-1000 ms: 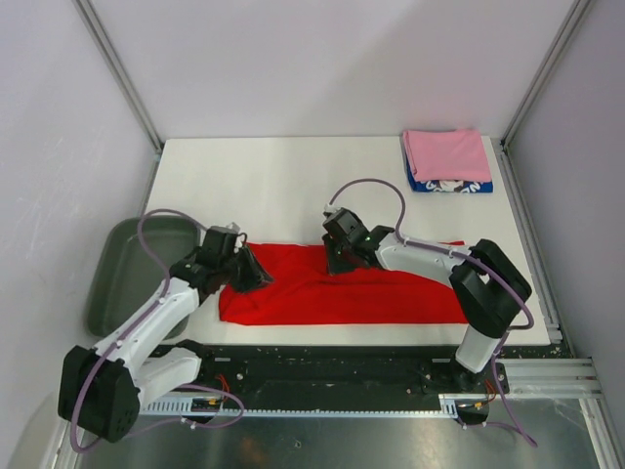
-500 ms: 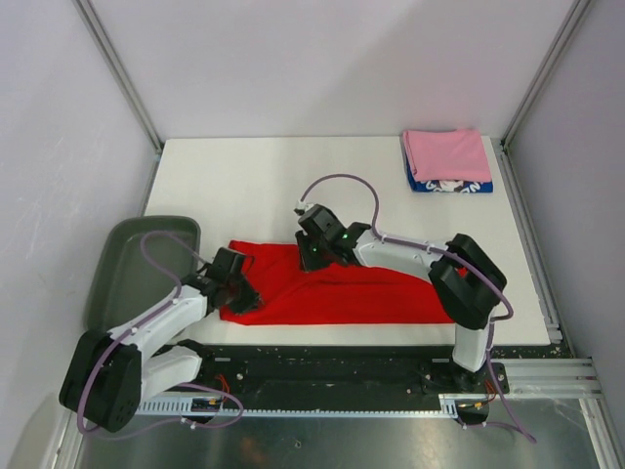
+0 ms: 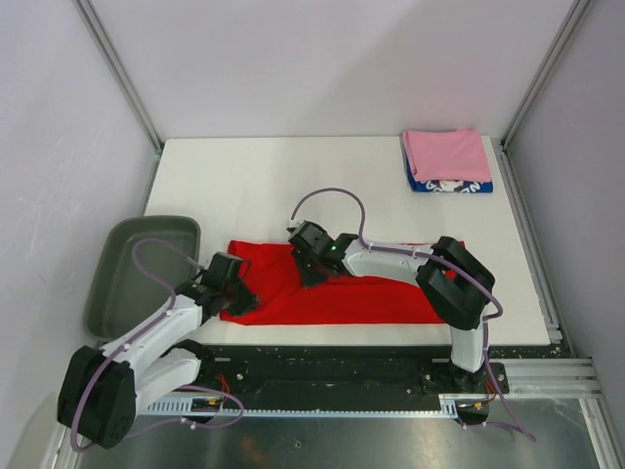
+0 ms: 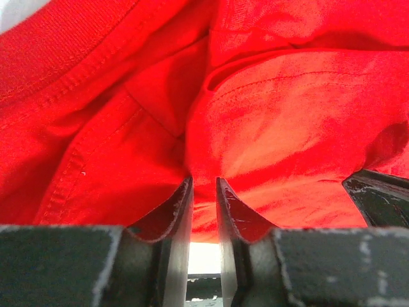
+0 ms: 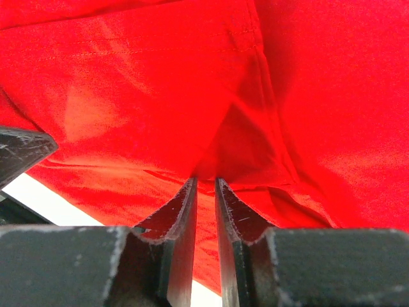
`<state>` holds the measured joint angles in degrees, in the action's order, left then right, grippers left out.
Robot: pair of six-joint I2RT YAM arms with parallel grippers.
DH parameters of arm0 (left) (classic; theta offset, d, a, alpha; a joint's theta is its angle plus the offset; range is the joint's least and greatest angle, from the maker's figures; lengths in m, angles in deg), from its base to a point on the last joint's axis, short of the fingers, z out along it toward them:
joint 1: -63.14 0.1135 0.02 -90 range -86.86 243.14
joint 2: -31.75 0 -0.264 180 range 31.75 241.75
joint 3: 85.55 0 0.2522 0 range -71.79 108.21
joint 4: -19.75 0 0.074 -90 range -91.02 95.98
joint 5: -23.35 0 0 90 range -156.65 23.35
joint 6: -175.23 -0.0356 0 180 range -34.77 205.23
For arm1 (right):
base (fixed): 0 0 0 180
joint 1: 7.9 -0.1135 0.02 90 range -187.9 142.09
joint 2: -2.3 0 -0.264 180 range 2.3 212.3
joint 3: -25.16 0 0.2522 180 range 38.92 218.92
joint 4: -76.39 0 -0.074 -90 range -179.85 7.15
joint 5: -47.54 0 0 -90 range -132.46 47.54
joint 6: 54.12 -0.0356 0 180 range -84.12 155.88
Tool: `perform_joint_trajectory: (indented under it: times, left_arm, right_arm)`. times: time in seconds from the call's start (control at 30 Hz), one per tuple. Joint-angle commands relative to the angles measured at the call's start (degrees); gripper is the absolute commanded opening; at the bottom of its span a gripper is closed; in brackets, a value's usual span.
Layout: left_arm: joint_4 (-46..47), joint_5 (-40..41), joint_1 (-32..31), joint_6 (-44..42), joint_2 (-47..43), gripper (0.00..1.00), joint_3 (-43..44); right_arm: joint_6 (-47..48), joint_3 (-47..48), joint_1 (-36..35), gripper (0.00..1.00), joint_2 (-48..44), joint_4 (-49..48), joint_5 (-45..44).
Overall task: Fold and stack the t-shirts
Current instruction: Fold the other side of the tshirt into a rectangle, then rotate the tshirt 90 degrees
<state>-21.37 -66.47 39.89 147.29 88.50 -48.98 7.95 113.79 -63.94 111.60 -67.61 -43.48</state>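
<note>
Nearest the bases, the left gripper [image 3: 237, 291] sat on the left end of the red t-shirt [image 3: 376, 296], its jaws drawn almost together with a fold of red cloth nipped at the tips. The shirt lay as a long band along the near edge of the table [image 3: 254, 186], its long axis running left to right, its left end near the tray [image 3: 122, 283]. A little farther in, the right gripper [image 3: 307, 268] pinched the shirt midway between its far and near edges, jaws likewise narrow on a ridge of cloth. Both grips stood on the left half, the free length stretching rightward, so a fold would probably carry that way. In the far right corner the pink t-shirt [image 3: 446, 154] rested folded on the blue t-shirt [image 3: 451, 185], well apart.
</note>
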Motion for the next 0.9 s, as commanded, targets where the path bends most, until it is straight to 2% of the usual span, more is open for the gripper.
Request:
perform_joint_trajectory:
  times: [0.0,0.17,0.3,0.6,0.73,0.87]
  left_arm:
    - [-3.51,3.90,-0.31,0.20,-5.04,0.25,0.91]
    - [-8.53,3.56,-0.61,2.80,-10.64,0.29,3.49]
    - [-11.75,5.07,-3.58,7.84,-15.08,0.33,3.81]
    - [-13.80,7.66,-9.01,19.96,-19.24,0.53,-0.85]
    - [-13.93,9.56,-9.25,23.26,-21.59,0.55,-2.69]
    - [-13.90,11.38,-9.27,25.03,-20.16,0.56,-3.29]
  right_arm:
    - [1.01,-0.24,-0.11,0.22,0.35,0.02,-0.22]
    - [1.00,-0.25,0.70,0.22,-2.63,-0.46,0.24]
    - [0.78,-0.25,1.93,0.23,-5.90,-0.73,2.40]
    - [0.96,-0.25,4.23,0.23,-12.94,0.85,3.03]
    - [1.27,-0.52,4.65,0.23,-14.70,2.07,2.39]
    - [1.10,-1.68,4.92,0.23,-16.05,2.16,2.40]
